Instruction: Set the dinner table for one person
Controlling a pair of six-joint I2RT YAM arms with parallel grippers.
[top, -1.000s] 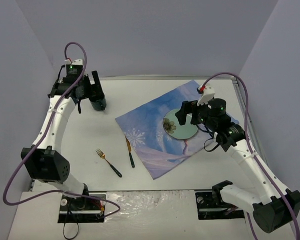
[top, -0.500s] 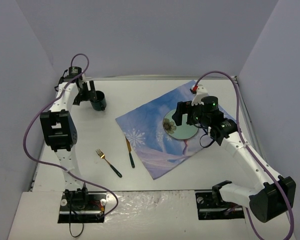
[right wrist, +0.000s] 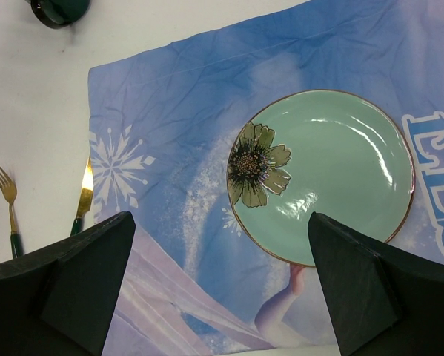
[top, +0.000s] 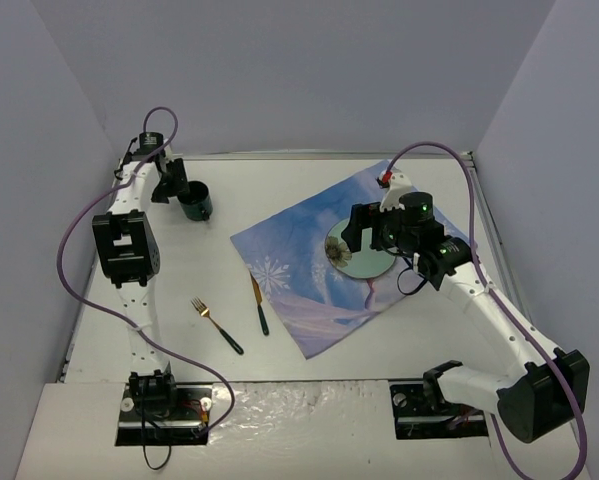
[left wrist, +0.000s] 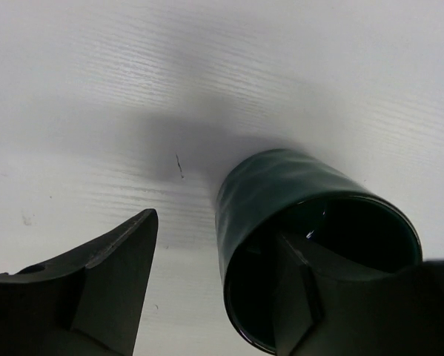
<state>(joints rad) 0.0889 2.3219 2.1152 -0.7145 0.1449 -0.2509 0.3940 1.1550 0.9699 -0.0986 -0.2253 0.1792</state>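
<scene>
A dark green cup (top: pixel 195 205) stands on the white dinner table (top: pixel 209 262) at the back left. My left gripper (top: pixel 172 185) is at its rim. In the left wrist view the cup (left wrist: pixel 281 193) has one finger inside it; the other finger (left wrist: pixel 125 259) stands outside, a gap off the wall, so the left gripper (left wrist: pixel 218 230) is open across the wall. My right gripper (top: pixel 371 232) hangs open and empty above a pale green flowered plate (top: pixel 359 252). The plate (right wrist: pixel 333 170) lies on the blue printed cloth (right wrist: pixel 177 89), under the right gripper (right wrist: pixel 222 222).
A gold fork (top: pixel 215 325) and a gold knife (top: pixel 260 305), both dark-handled, lie on the table left of the cloth (top: pixel 289 260). The right wrist view shows the fork (right wrist: pixel 7 196), the knife (right wrist: pixel 84 196) and the cup (right wrist: pixel 58 9). Grey walls close in the back and sides.
The left arm swung in at the cup and its jaws have narrowed around the cup's wall. The right gripper drifted slightly left over the plate, still open.
</scene>
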